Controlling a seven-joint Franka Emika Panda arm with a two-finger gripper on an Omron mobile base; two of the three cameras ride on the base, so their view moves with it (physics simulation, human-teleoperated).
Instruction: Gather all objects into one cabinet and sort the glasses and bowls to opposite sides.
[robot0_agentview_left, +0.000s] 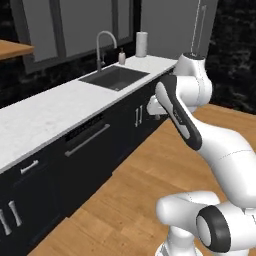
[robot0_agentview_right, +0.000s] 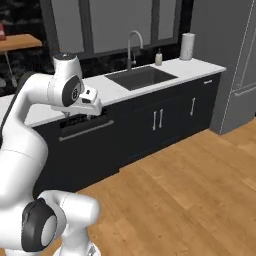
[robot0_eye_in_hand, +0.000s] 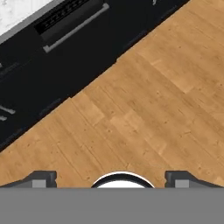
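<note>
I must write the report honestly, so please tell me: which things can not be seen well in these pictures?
- Gripper: in the hand view only its open finger tips show; in the left base view the arm hides it.
- Soap bottle: too small for detail.
- Wooden shelf: cut off by the edge.
- Fridge: cut off at the right edge.

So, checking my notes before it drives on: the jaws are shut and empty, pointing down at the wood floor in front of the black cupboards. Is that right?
Not quite: the jaws stand wide open, not shut. The hand view shows the gripper with its tips far apart and nothing between them, over the wood floor by the black cupboards.
</note>
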